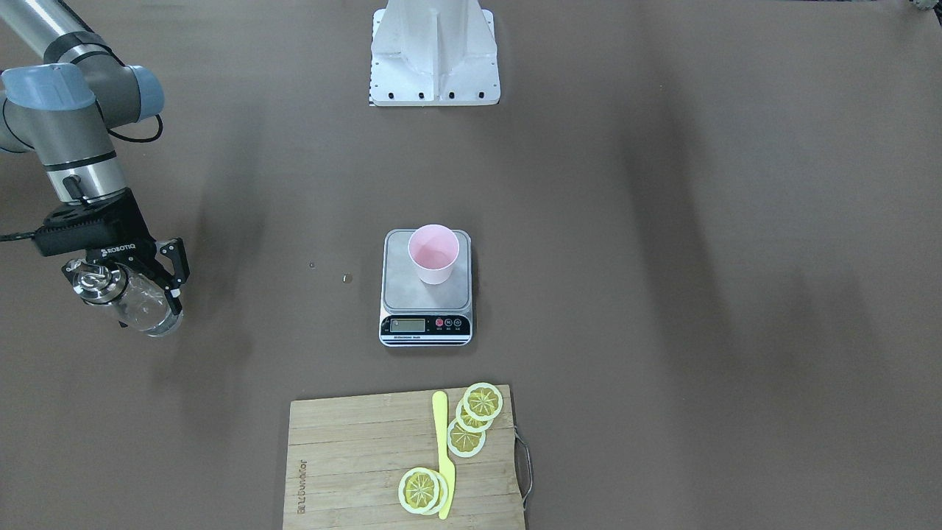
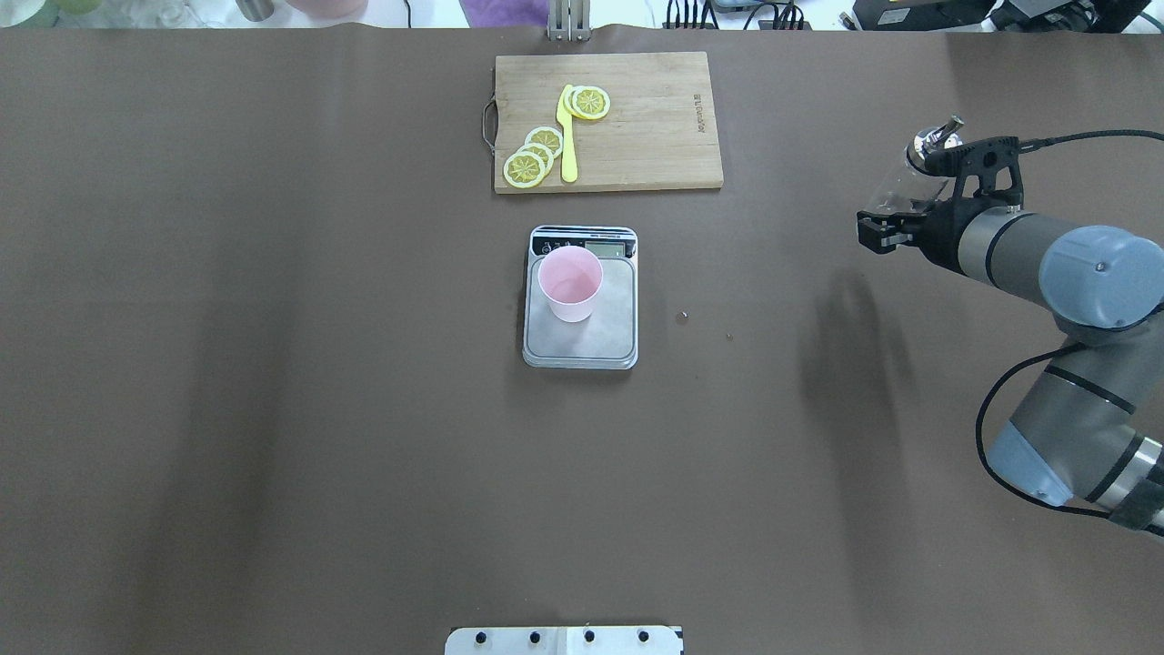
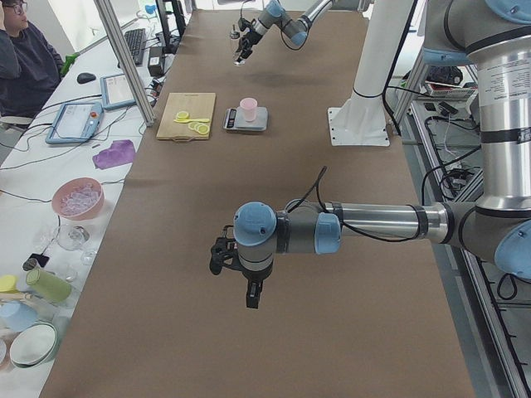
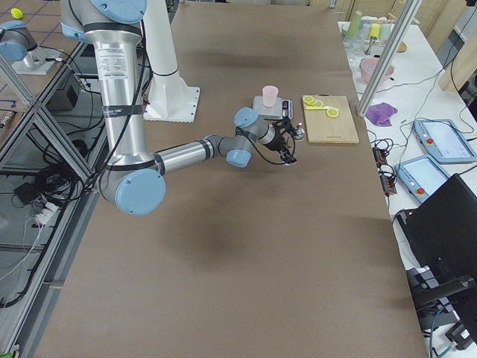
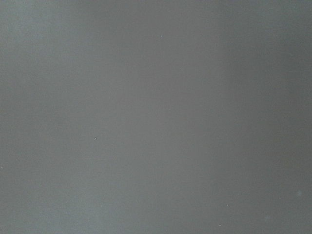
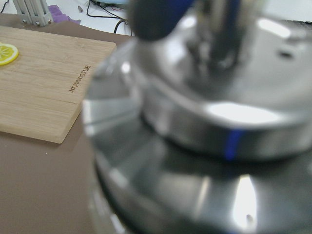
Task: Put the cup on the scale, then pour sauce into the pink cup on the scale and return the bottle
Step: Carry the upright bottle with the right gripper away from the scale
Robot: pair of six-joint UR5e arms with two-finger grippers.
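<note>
One wide gap: right jaws grip the clear glass bottle [image 2: 909, 173], well right of the pale pink plastic cup [image 2: 570, 284] atop the grey steel scale [image 2: 609, 332]; left jaws, empty, but open or closed, cannot tell.

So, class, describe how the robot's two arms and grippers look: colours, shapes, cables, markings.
Both arms are silver-grey tubes with rounded light-blue joint caps. The right arm has a black cable running to its wrist. The right gripper is black, two-fingered, marked ROBOTIQ in white. The left arm ends in a black left gripper.

wide open table [image 2: 273, 364] around scale [image 2: 582, 338]
</note>
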